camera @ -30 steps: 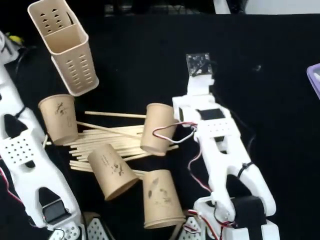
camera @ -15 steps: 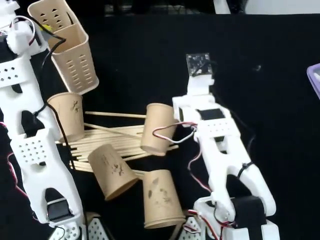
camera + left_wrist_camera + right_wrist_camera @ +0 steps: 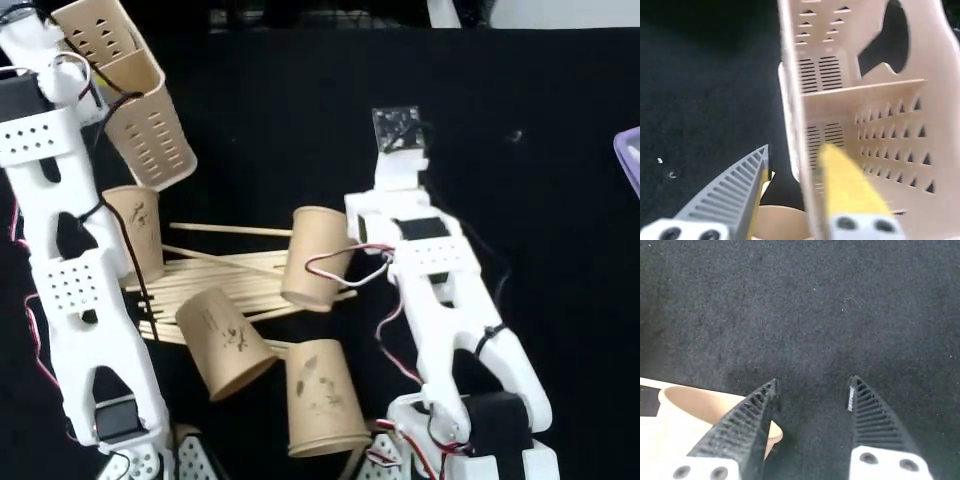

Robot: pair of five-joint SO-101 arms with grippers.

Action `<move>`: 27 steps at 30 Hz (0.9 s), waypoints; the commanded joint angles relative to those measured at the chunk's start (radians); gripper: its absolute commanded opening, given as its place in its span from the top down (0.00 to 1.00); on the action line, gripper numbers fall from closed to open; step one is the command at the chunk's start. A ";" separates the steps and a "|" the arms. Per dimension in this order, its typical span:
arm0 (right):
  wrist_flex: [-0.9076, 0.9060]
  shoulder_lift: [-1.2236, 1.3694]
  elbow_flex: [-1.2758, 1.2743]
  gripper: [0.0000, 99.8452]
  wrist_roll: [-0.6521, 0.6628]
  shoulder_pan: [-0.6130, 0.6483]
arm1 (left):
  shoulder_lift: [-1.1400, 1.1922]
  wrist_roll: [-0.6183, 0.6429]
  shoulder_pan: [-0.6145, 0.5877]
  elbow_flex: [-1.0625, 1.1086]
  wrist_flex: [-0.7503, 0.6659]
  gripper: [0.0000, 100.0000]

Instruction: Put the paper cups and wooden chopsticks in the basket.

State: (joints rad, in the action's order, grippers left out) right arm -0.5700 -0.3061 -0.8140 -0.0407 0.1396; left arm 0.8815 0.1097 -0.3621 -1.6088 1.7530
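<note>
The cups point(image 3: 225, 342) and chopsticks point(image 3: 215, 275) all lie out on the cloth point(image 3: 530, 220), none of them in the basket point(image 3: 145, 120). Four cups lie on their sides around and over the sticks, from near left to centre. They are tapered brown paper with rolled rims and a dark sketchy mark on each. The chopsticks are thin, pale, straight wood, heaped roughly parallel, with one lying apart on the far side. The basket is at the far left, standing upright. It is a tall beige plastic box with a divider across it and walls pierced by slots and small triangles. The left gripper point(image 3: 795, 150) straddles one wall with its jaws apart, a gap showing beside the grey finger and the yellow finger over the pierced side, so it does not look clamped. It probably means to grip the wall and move the basket. The right gripper point(image 3: 813, 381) hovers low over bare, felt-like cloth, jaws wide and empty, with a cup rim point(image 3: 700, 410) just beside one finger, likely its first pick
</note>
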 commanded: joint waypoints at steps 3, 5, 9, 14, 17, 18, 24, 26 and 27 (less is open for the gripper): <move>0.021 -0.001 0.005 0.79 -0.005 0.017 | -0.014 -0.140 0.134 -0.047 0.009 0.97; 0.021 -0.001 0.005 0.79 -0.005 0.017 | -0.014 -0.187 0.194 -0.047 0.009 0.97; 0.021 -0.001 0.004 0.79 -0.005 0.017 | -0.054 -0.235 0.305 -0.050 0.009 0.97; 0.021 -0.001 0.004 0.79 -0.005 0.017 | -0.127 -0.328 0.384 -0.016 0.009 0.97; 0.018 -0.001 0.004 0.79 -0.005 0.017 | -0.138 -0.344 0.386 0.033 0.009 0.96; 0.018 -0.001 0.004 0.79 -0.005 0.017 | -0.138 -0.341 0.377 0.058 0.009 0.93; 0.017 -0.001 0.004 0.79 -0.005 0.017 | -0.150 -0.164 0.275 0.116 0.008 0.73; 0.018 -0.001 0.004 0.79 -0.005 0.017 | -0.150 -0.112 0.243 0.074 0.008 0.73; 0.020 -0.001 0.004 0.79 -0.005 0.017 | -0.150 -0.097 0.232 0.053 0.008 0.73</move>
State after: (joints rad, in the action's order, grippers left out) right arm -0.5700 -0.3061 -0.8140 -0.0407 0.1396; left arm 0.7894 -0.0821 -0.0629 -1.4737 1.7591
